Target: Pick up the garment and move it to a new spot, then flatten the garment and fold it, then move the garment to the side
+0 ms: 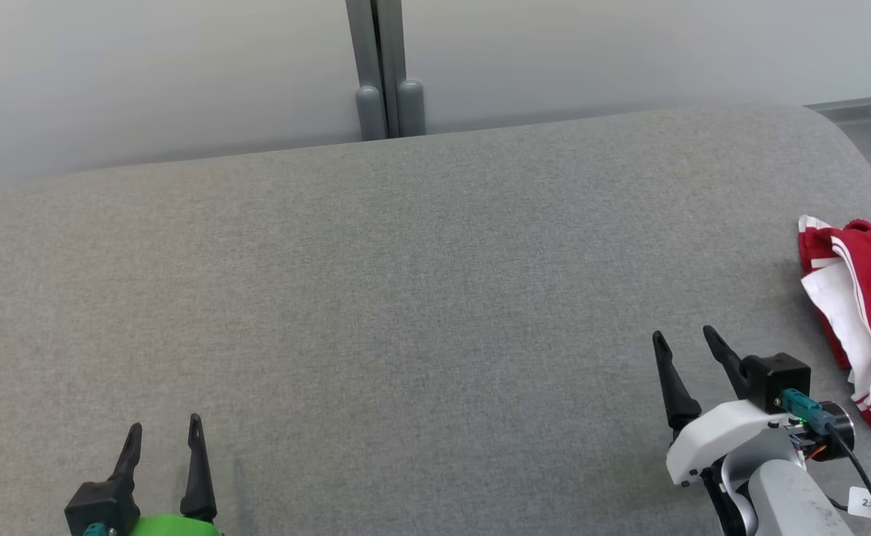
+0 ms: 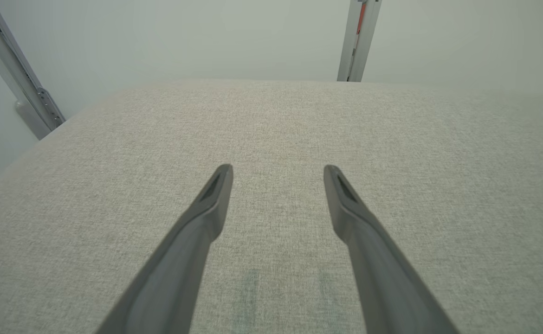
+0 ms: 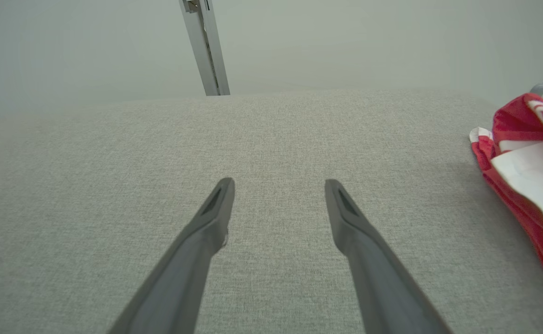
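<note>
Red cloth garment with white stripes [image 1: 863, 298], folded in layers, lies at far right of grey fabric table top [image 1: 406, 298], partly cut off by picture edge. Right gripper [image 1: 685, 335] near it, not touching, fingers spread wide, holding nothing. Left gripper [image 1: 166, 424] well apart, same. Risk: pinch only top layer, garment slips out; pull wrong way, it may slide off rounded right edge. Big room in middle and left.
</note>
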You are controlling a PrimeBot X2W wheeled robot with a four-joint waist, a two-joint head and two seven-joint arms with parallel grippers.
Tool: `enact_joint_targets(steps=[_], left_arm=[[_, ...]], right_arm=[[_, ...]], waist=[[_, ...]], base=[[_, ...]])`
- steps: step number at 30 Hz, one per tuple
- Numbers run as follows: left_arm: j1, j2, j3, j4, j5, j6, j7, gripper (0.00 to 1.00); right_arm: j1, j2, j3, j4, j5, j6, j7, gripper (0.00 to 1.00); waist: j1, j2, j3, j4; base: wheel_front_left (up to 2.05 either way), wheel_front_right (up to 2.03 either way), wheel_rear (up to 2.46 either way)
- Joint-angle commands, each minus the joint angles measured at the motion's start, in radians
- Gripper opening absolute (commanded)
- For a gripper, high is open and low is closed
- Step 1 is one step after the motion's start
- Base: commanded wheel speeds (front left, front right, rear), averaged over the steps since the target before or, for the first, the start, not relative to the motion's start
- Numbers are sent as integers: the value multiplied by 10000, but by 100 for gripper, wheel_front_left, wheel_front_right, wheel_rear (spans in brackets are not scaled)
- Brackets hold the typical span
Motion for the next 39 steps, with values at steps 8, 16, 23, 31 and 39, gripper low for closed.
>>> enact_joint_targets(steps=[8, 16, 23, 31, 39], left_arm=[[163, -61, -31, 287, -382, -2, 4, 0], [-72, -61, 76, 267, -1873, -5, 470, 0], [-171, -54, 52, 100, -3135, -8, 754, 0], [-302, -47, 58, -48, -4463, -12, 1079, 0], [-434, -39, 77, -168, -5711, -16, 1403, 0]], right_arm=[[251, 69, 88, 281, 16, 2, 22, 0], [285, 64, -148, 84, 1522, 1, 518, 0], [444, 53, -184, -269, 2817, 0, 775, 0], [564, 43, -269, -596, 4174, -1, 1086, 0], [667, 32, -371, -878, 5448, -2, 1404, 0]], waist=[[0, 0, -210, 252], [0, 0, -222, 248], [0, 0, -232, 244], [0, 0, -243, 240], [0, 0, -255, 236]], base=[[0, 0, 0], [0, 0, 0], [0, 0, 0], [0, 0, 0], [0, 0, 0]])
